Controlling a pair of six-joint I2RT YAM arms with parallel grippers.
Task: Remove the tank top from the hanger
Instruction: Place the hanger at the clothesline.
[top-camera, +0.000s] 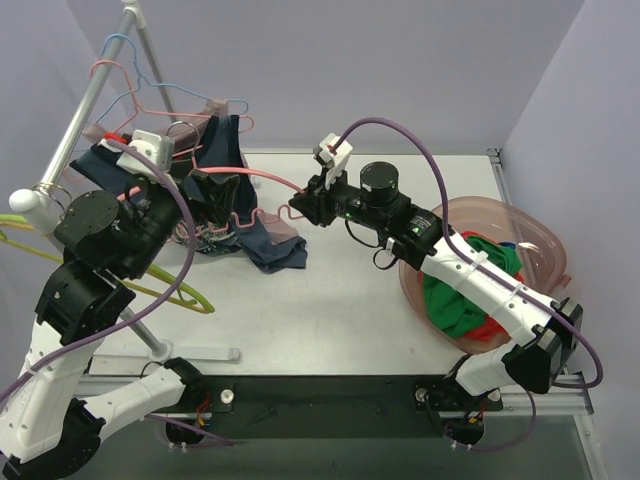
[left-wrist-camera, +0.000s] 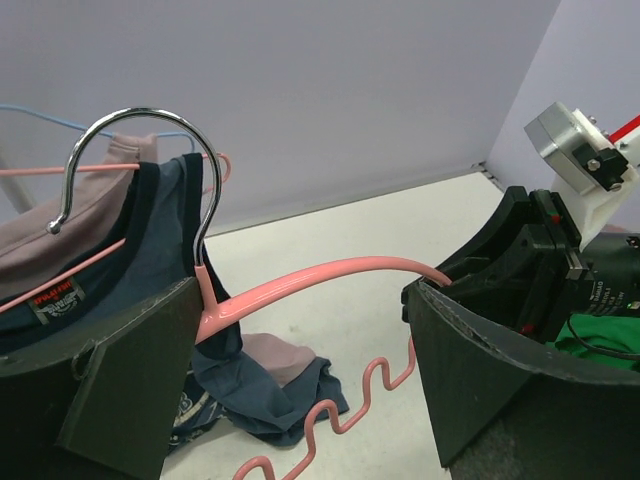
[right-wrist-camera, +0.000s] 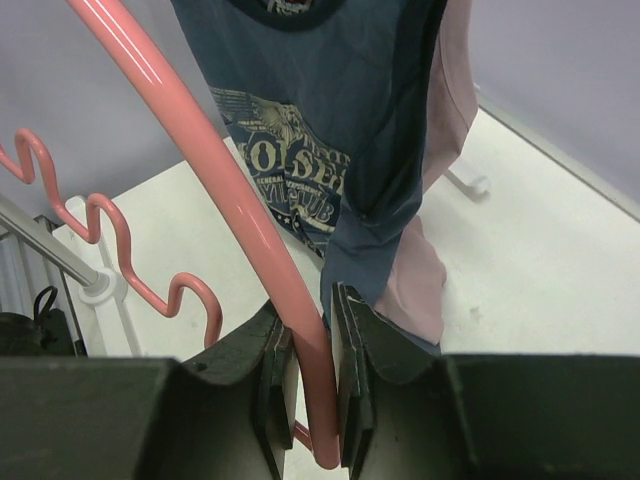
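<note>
A pink hanger (top-camera: 268, 177) with a chrome hook (left-wrist-camera: 150, 120) and a wavy lower bar (left-wrist-camera: 340, 420) is held level above the table. My right gripper (right-wrist-camera: 310, 335) is shut on the end of its bare right arm (right-wrist-camera: 230, 200). The navy printed tank top (right-wrist-camera: 320, 120) hangs from a hanger on the rail, and its lower part lies bunched on the table (top-camera: 272, 246). My left gripper (left-wrist-camera: 300, 330) is open, one finger (left-wrist-camera: 130, 380) on each side of the hanger's neck, holding nothing. A mauve garment (right-wrist-camera: 452, 100) hangs with the tank top.
A pink basin (top-camera: 545, 235) of green and red clothes stands at the right. A metal clothes rail (top-camera: 85, 110) with blue and pink wire hangers (top-camera: 125, 62) runs up the left. A yellow-green hanger (top-camera: 165, 292) hangs near the left arm.
</note>
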